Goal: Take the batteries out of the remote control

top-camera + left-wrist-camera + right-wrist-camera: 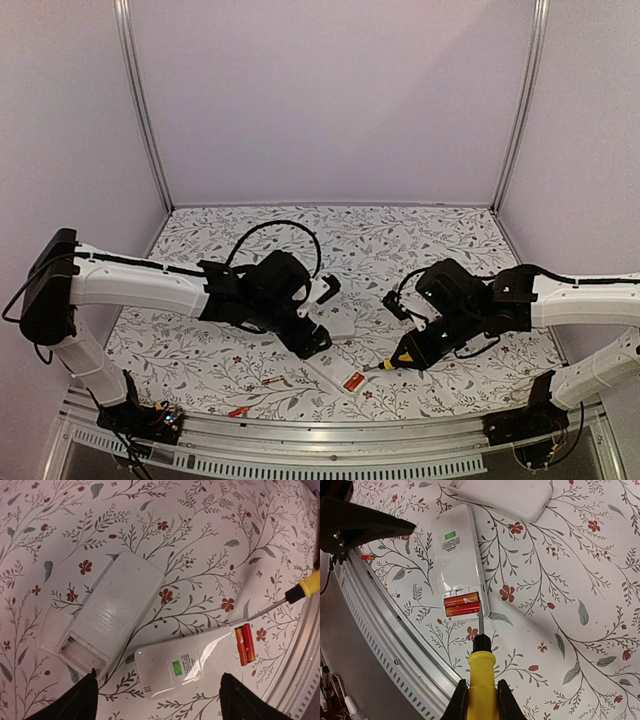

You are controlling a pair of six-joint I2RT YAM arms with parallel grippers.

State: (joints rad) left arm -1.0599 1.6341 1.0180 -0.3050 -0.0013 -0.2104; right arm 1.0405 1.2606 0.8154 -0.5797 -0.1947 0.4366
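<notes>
A white remote (185,667) lies back-up near the table's front edge, its compartment open with two red-orange batteries (245,644) side by side inside. It also shows in the top view (345,375) and the right wrist view (456,555), batteries (461,605) at its near end. My left gripper (157,705) is open and empty, its jaws spread above this remote's far end. My right gripper (480,700) is shut on a yellow-handled screwdriver (481,672). The screwdriver's metal tip rests at the edge of the battery compartment.
A second white remote (112,607) lies beside the first, its compartment open and empty. Two loose batteries (270,380) (238,411) lie near the front left. The metal table rail (395,645) runs close along the front. The floral cloth (420,250) stretches behind.
</notes>
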